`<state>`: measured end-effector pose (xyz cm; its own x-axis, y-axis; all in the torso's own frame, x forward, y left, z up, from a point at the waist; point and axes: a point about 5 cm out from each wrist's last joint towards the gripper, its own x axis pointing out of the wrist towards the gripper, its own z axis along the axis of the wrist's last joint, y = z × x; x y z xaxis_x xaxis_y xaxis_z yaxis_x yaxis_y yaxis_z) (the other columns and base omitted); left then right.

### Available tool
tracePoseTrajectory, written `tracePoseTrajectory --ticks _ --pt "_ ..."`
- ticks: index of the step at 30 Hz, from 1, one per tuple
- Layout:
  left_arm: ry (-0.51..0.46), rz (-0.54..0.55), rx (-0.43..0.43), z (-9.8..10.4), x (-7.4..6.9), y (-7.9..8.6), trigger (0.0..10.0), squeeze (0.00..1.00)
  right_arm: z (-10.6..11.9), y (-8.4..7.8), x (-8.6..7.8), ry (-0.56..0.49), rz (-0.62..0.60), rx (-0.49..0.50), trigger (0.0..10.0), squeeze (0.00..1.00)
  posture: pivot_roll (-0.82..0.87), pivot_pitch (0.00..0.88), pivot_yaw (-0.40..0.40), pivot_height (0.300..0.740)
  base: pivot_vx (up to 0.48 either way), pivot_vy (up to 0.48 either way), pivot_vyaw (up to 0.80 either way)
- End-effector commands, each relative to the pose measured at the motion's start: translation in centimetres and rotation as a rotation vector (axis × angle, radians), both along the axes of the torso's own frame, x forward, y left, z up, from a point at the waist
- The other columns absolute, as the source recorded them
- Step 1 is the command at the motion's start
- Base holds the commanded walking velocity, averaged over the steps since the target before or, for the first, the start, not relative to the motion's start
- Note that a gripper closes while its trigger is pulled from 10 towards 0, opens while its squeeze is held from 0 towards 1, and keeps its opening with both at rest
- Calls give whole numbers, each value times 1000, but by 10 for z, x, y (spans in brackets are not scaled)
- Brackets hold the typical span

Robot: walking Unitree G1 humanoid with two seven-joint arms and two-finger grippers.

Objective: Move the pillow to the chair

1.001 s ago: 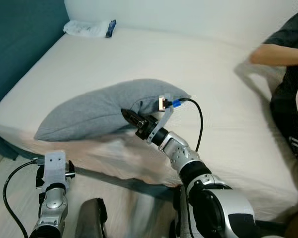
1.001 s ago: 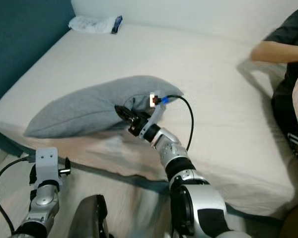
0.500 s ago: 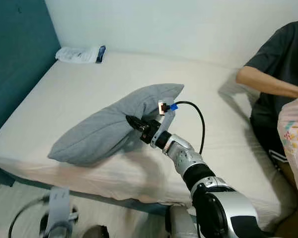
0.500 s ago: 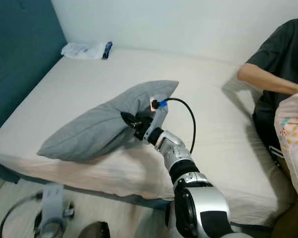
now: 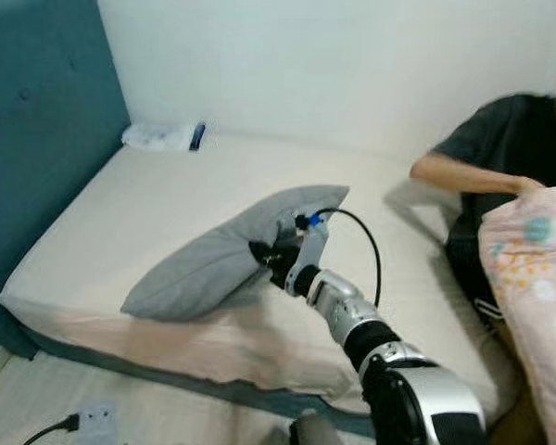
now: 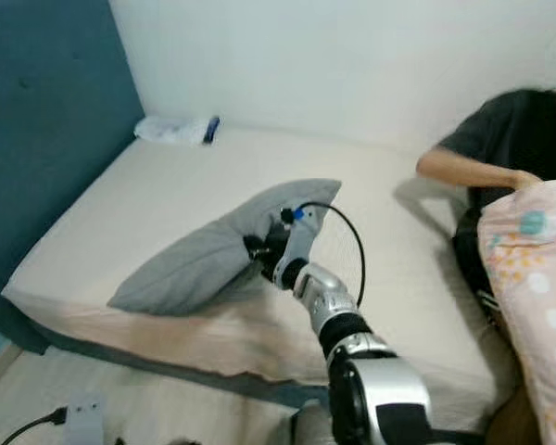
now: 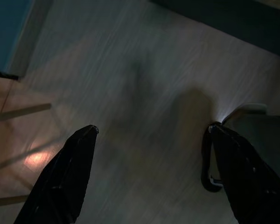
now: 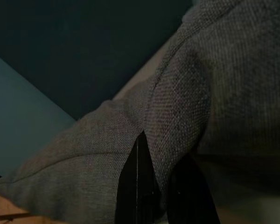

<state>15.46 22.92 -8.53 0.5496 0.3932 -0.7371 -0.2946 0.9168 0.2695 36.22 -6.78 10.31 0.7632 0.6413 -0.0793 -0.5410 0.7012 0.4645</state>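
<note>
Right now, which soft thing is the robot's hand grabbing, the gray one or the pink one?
The gray pillow on the bed. The right gripper pinches it, while the pink spotted blanket is held by the person.

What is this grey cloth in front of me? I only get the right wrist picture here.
Observer: That is the grey pillow; the right gripper is pinching a fold of it at its side.
Operator: Where does it lie?
Observer: On a bed, one end raised, the other resting near the mattress edge.
Operator: Anyone around?
Observer: A person in a dark shirt sits at the bed's far right, beside a patterned blanket.
</note>
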Motion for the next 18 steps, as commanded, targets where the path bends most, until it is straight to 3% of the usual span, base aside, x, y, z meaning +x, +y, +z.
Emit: tracePoseTrajectory --ticks 1,9,18 --pt "16 -36 -3 -1 1 -5 10000 0 14 -1 6 -53 -9 33 10000 0 -27 44 -53 686 0 0 0" --pt "15 -69 -1 -1 4 -8 10000 0 14 -2 6 -52 -17 42 10000 0 -32 42 -48 732 0 0 0" --pt "49 -85 -6 -5 -4 -10 10000 0 -1 -2 -1 -12 -6 -14 10000 0 -29 42 -51 740 0 0 0"
